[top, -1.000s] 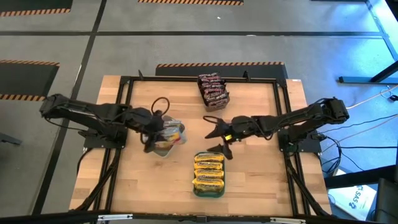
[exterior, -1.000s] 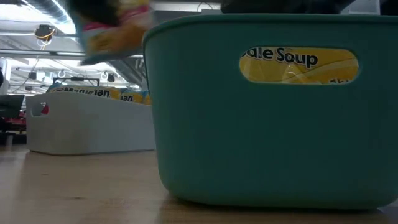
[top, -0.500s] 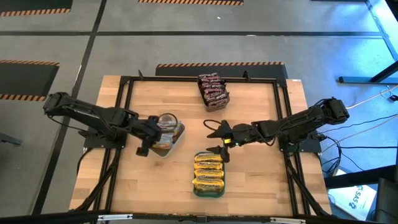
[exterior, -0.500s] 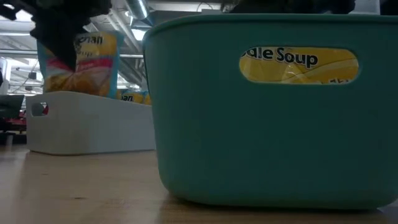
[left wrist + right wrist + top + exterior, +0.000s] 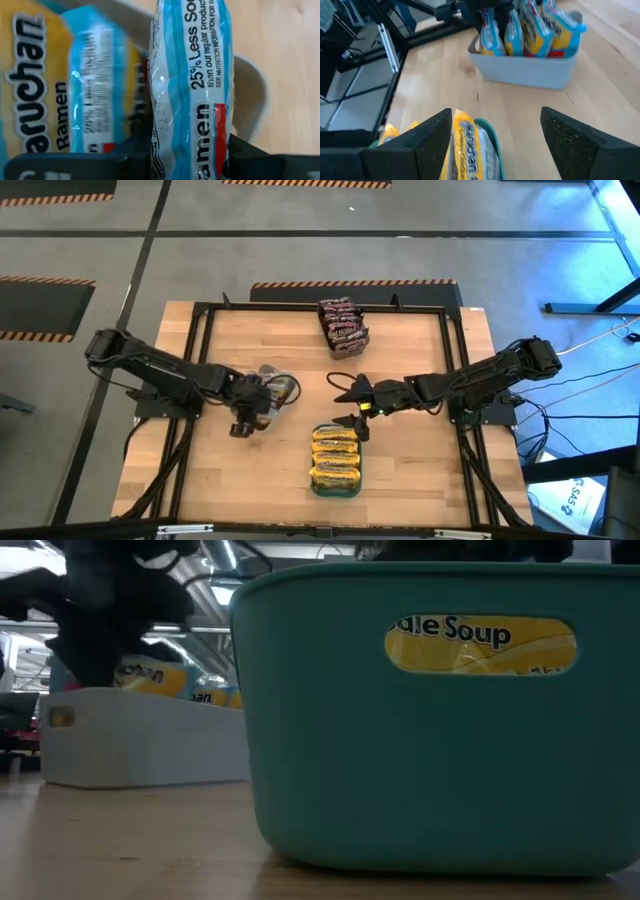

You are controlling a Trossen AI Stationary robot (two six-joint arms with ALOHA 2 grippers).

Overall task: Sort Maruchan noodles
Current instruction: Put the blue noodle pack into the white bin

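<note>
My left gripper (image 5: 245, 408) is over the white tray (image 5: 283, 402), left of the table's middle, and is shut on a yellow-and-blue Maruchan packet (image 5: 190, 75) standing on edge in that tray. More yellow-and-blue packets (image 5: 540, 27) stand beside it. Yellow packets (image 5: 335, 455) lie stacked in the teal tray (image 5: 430, 740) near the table's front edge. Dark maroon packets (image 5: 342, 322) fill a tray at the far edge. My right gripper (image 5: 350, 402) hangs open just beyond the teal tray's far end and touches nothing. My left gripper pinches the yellow-and-blue packet between its two fingers (image 5: 135, 155), across the flat faces near its upper end (image 5: 187, 135). It comes from above, pointing down. The packet stands upright on edge inside the white tray, among the other packets; its lower end is hidden by the tray wall.
The table is bare wood between the three trays and along its left and right sides. A black frame (image 5: 200, 320) runs around the table's edge. In the low view the teal tray fills the foreground and hides the right arm.
My left gripper has come down toward the white tray, carrying the yellow-and-blue packet. The packet was high and tilted a second ago, then hung upright above the tray. Now it stands lowered inside the tray, with the gripper remaining shut on it.
</note>
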